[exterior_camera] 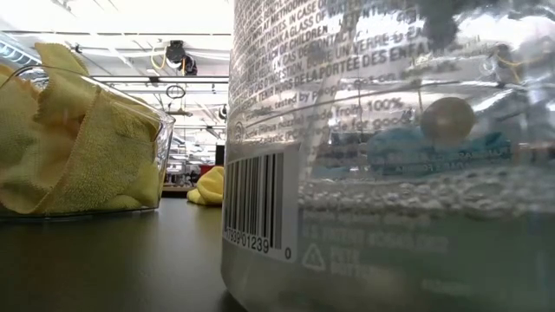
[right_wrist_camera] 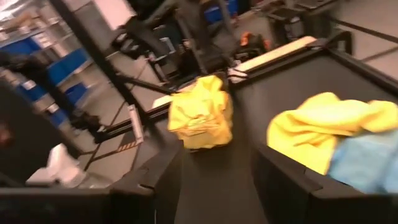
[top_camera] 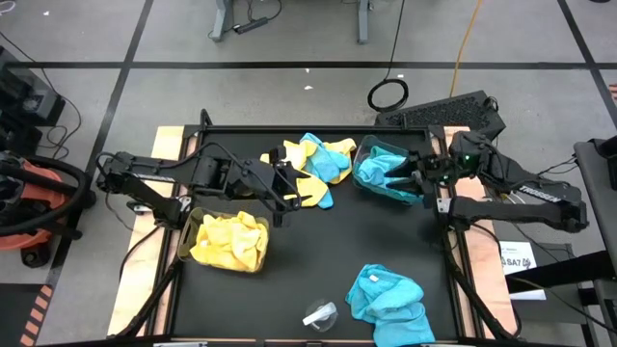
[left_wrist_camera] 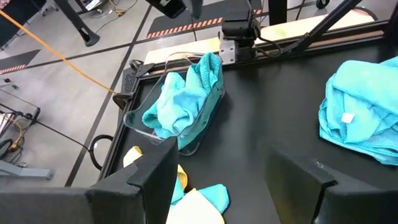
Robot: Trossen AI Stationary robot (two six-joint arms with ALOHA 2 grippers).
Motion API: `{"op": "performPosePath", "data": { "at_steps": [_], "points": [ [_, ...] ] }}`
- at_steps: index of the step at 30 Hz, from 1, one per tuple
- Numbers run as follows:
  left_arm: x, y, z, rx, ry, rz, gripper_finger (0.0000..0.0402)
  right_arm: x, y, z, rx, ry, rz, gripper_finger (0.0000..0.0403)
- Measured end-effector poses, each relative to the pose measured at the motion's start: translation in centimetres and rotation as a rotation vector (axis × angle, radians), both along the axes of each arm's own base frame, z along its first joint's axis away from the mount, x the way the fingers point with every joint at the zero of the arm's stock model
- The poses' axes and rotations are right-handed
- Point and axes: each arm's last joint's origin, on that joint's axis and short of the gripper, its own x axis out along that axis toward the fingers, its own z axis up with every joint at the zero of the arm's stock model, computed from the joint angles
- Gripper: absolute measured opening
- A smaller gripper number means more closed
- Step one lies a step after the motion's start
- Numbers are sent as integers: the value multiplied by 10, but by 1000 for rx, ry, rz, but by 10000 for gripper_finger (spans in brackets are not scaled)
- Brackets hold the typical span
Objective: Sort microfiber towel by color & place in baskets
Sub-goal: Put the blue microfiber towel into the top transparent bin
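Nearest the front edge of the counter [top_camera: 318, 251], at six o'clock, lies a loose teal heap [top_camera: 388, 301] with a clear spray bottle just beside it. At eight o'clock the yellow bin [top_camera: 229, 241] is full of yellow towels. At centre, twelve o'clock, a mixed pile [top_camera: 313, 166] of yellow and teal awaits sorting. At two o'clock the teal bin [top_camera: 384, 173] holds teal towels.

The left gripper [top_camera: 285, 189] sits at the pile's near-left edge, jaws apart and empty. The right gripper [top_camera: 416, 179] hovers at the teal bin's right rim, jaws apart with nothing between them.

Judgement: the step in hand appears to be drawing one towel from the mixed pile. The left jaws should pinch a single yellow fold at its free edge, lift clear so no teal cloth trails, then release over the yellow bin. The pile's layers overlap, so dragging a second towel is the risk.

Writing: in the low view the spray bottle fills the foreground and bears a barcode, partly legible digits, "100%" and small multilingual print; further text is unreadable. A white label at the counter's right edge reads "SA7" in large characters; its smaller print is illegible.
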Motion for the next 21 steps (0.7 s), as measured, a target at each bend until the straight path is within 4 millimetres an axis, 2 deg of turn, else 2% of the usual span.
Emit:
{"op": "performPosePath", "data": {
  "at_steps": [11, 21],
  "points": [
    [0, 7, -1, 5, 11, 17, 226, 32, 32, -16, 106, 141, 226, 176],
    [0, 7, -1, -3, 17, 8, 226, 61, 81, -45, 182, 375, 429, 176]
  ]
}}
